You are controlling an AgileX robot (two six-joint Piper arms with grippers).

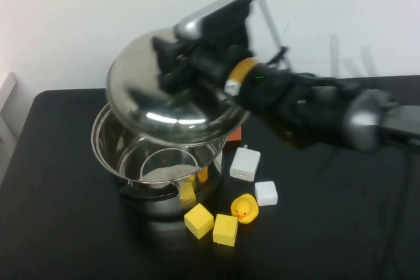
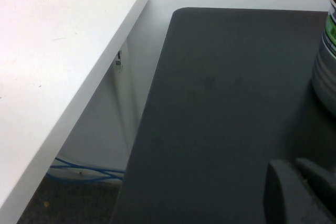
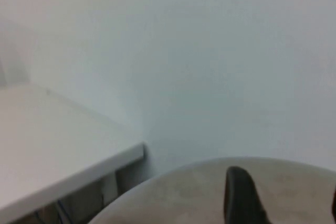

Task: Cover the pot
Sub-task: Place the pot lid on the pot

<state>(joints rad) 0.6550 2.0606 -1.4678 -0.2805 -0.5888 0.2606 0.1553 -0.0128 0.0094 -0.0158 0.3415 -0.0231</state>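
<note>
The large shiny steel pot [image 1: 125,155] stands open on the black table, left of centre. My right gripper [image 1: 180,57] holds the domed steel lid [image 1: 164,93] tilted just above the pot's far rim, covering part of the opening. The lid's knob is hidden by the gripper. In the right wrist view the lid's dome [image 3: 199,195] fills the lower part, with my right gripper [image 3: 286,195] over it and one dark finger [image 3: 239,198] showing. My left gripper [image 2: 294,165] is out of the high view. It is held well above the table with fingers together, beside the pot's wall [image 2: 326,72].
Two yellow blocks [image 1: 198,220] [image 1: 225,229], a yellow rubber duck [image 1: 245,208], two white adapters [image 1: 245,163] [image 1: 266,193] and an orange block [image 1: 234,137] lie right and in front of the pot. A white table [image 2: 52,77] stands beyond the black table's left edge.
</note>
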